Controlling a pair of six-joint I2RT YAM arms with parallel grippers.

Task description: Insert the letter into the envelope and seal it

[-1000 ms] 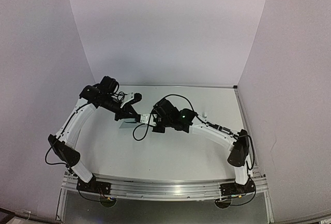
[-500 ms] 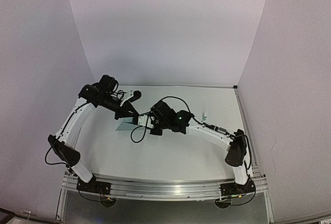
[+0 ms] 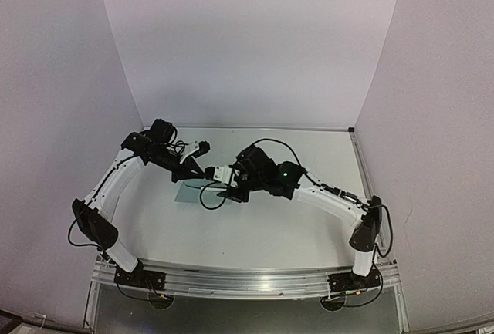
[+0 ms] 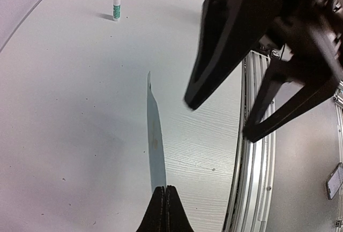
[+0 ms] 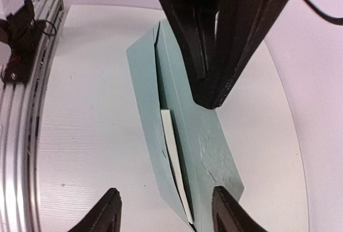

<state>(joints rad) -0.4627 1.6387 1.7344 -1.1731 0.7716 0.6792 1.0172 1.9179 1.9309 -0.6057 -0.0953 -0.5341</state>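
The pale teal envelope (image 5: 206,135) lies on the white table, partly lifted along one side. A cream strip of the letter (image 5: 170,146) shows inside its mouth. My left gripper (image 4: 165,202) is shut on the envelope's raised edge (image 4: 155,135), seen edge-on in the left wrist view. It appears as a black block (image 5: 225,39) in the right wrist view. My right gripper (image 5: 169,213) stands open just short of the envelope's near end, a finger on each side, holding nothing. From above, both grippers (image 3: 194,173) (image 3: 225,189) meet over the envelope (image 3: 187,193).
A small white tube with a green label (image 4: 116,7) stands upright on the table, far from the envelope. The aluminium rail (image 4: 252,151) runs along the near table edge. White walls close off the left, back and right.
My right gripper has opened and let go of the letter, which now sits in the envelope. Its arm has swung a little to the right. The left gripper keeps its hold.
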